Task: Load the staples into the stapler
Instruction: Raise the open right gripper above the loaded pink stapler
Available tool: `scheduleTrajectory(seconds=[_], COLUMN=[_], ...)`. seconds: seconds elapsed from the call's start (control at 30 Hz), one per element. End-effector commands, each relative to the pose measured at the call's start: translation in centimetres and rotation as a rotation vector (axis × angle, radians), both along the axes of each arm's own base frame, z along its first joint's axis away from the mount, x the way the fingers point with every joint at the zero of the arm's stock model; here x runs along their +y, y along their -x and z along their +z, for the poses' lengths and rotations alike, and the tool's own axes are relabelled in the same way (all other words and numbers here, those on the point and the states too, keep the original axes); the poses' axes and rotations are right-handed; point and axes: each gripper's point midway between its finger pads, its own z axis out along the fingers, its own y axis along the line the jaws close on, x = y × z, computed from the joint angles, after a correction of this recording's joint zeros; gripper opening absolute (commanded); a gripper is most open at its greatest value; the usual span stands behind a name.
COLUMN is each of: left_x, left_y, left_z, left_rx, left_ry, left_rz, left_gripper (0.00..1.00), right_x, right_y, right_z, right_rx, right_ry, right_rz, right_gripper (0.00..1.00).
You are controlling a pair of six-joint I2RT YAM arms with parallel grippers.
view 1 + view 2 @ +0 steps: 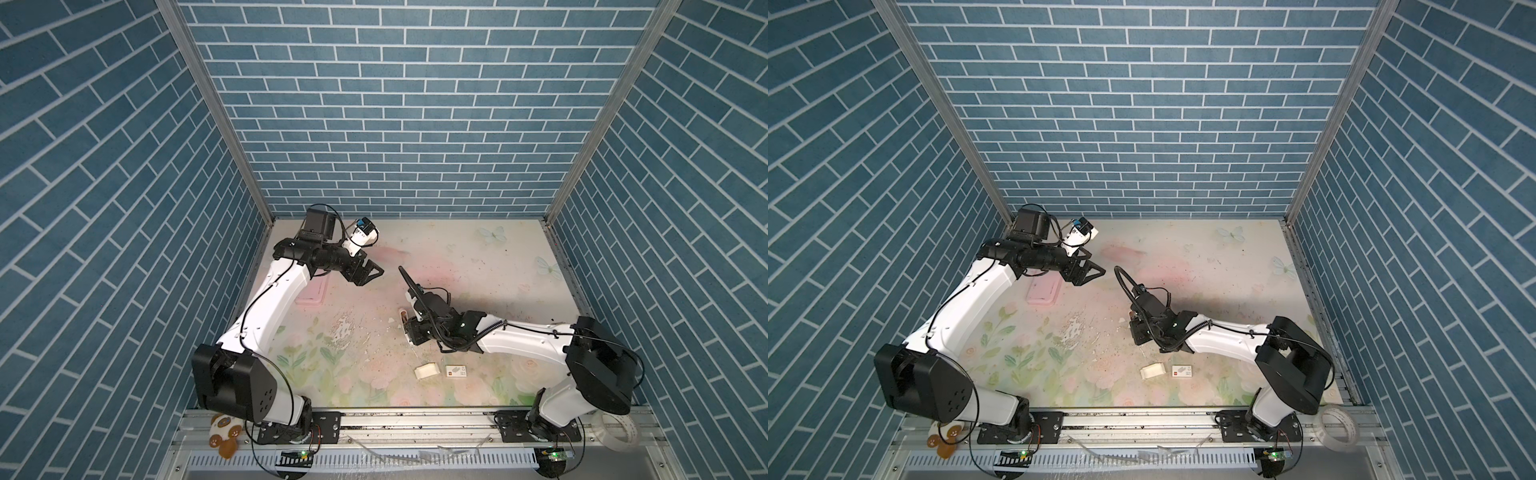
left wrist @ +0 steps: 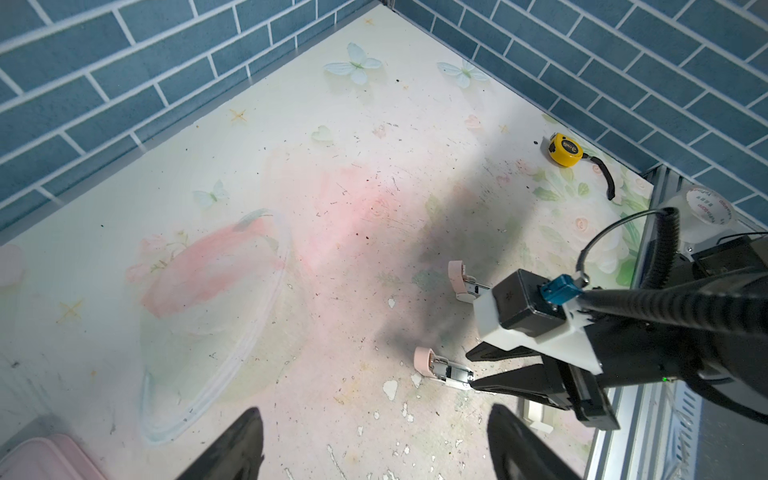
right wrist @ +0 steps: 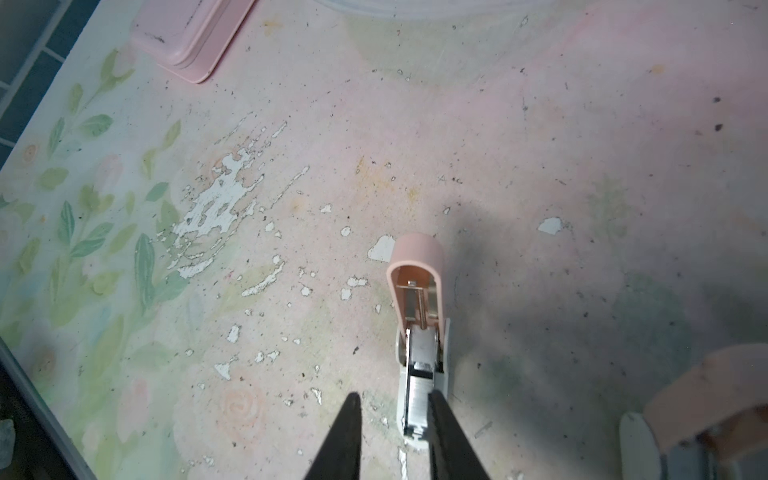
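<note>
While the flowered worktop [image 1: 478, 266] spreads under both arms, the left arm rises from its base, bends at the elbow and holds its wrist slanting down over the far left. There the left claw [image 1: 371, 277] hangs in the air, fingers wide apart, with nothing between them. The right arm reaches low from the near right to the middle, its wrist tipped down. The right claw [image 3: 392, 395] has its fingers narrowly apart: one lies over the rear of the stapler [image 3: 417, 257] and the other stands clear, so it clamps nothing.

A pink box [image 1: 1042, 291] lies partly hidden under the left forearm. The stapler lies at the worktop's middle, its pink lid swung open and the metal channel bared; whether strips sit in it I cannot tell. A second pink-and-white stapler [image 3: 706, 399] is cut off by the edge of the right wrist view. Near the front edge, the staples' white tray [image 1: 427, 370] and red-marked sleeve [image 1: 456, 371] lie side by side, not touching. The tray's contents are too small to make out.
</note>
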Motion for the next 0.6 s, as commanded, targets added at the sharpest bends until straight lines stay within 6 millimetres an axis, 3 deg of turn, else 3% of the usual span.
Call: scheduleTrajectory(seconds=[0.0, 0.2, 0.57], left_x=[0.1, 0.6, 2.0], left_y=[-0.2, -0.1, 0.5], left_z=[-0.5, -0.9, -0.6], left_rx=[0.032, 0.074, 0.082], left_ry=[0.032, 0.092, 0.088], left_rz=[-0.012, -0.002, 0.019], left_gripper=[0.94, 0.95, 0.95], right_x=[-1.5, -1.6, -1.1], right_y=[1.1, 2.2, 1.0], right_z=[-1.3, -3.0, -4.8], right_rx=[0.031, 0.090, 0.063], right_ry=[0.059, 0.090, 0.165], right_rz=[0.026, 0.063, 0.071], right_gripper=[0.32, 0.32, 0.32])
